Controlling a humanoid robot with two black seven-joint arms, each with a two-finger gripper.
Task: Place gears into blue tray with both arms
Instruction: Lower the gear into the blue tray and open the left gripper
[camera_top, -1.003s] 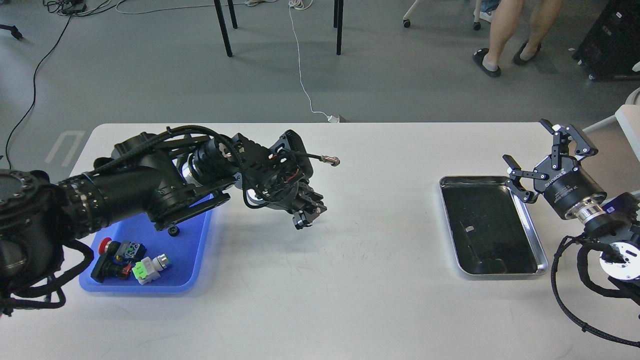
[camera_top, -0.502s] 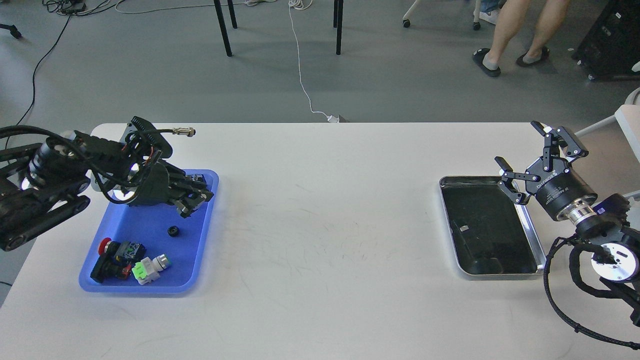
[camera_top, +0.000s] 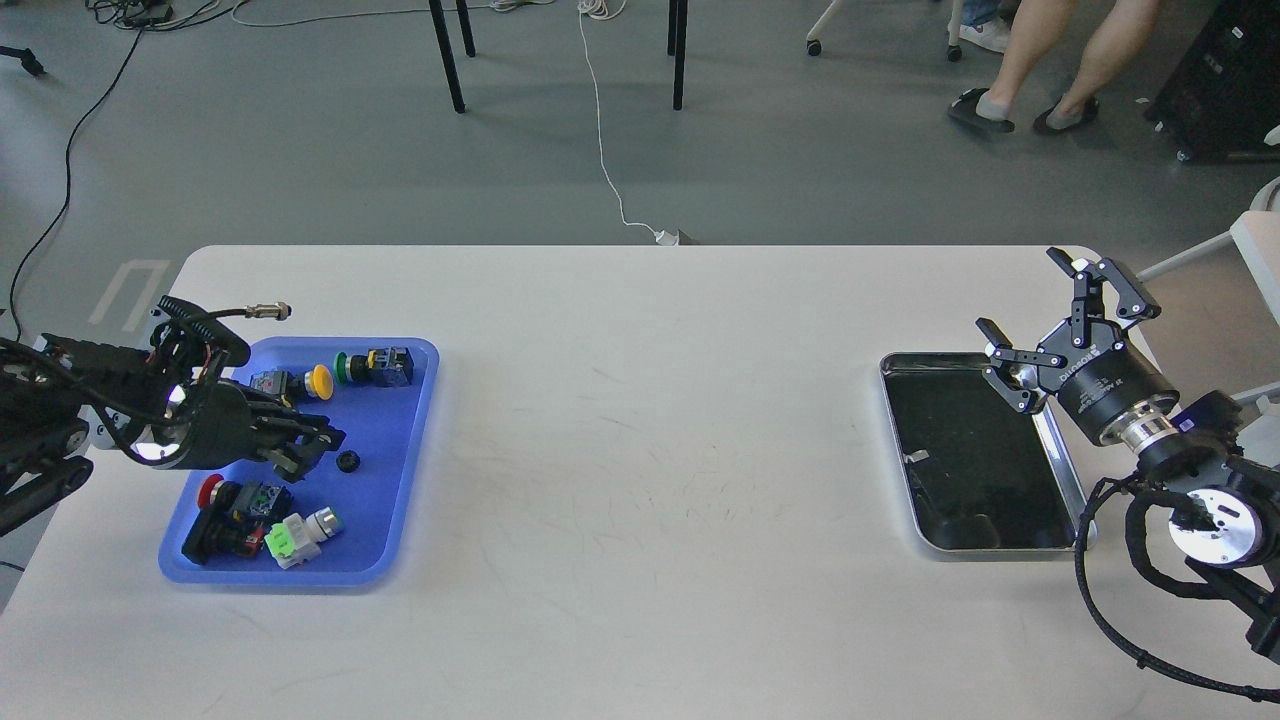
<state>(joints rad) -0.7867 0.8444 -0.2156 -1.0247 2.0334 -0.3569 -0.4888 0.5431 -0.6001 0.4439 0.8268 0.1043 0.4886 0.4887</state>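
Observation:
The blue tray (camera_top: 395, 440) lies on the left of the white table. One gear (camera_top: 347, 461), a tiny black toothed ring, rests on its floor near the middle. My left gripper (camera_top: 312, 450) hangs low over the tray just left of that gear, dark and side-on, its fingers nearly closed, but I cannot make out whether it holds anything. No other gear shows. My right gripper (camera_top: 1045, 325) stands open and empty above the far right edge of the steel tray (camera_top: 1062, 470).
The blue tray also holds a yellow-capped button (camera_top: 320, 380), a green-capped button (camera_top: 347, 367), a red-capped switch (camera_top: 210, 491) and a green-and-white connector block (camera_top: 288, 538). A person's legs and chair legs stand beyond the table's far edge.
My left arm has swung back from the table's middle to the left and lowered over the blue tray. My right gripper has shifted slightly left, staying open.

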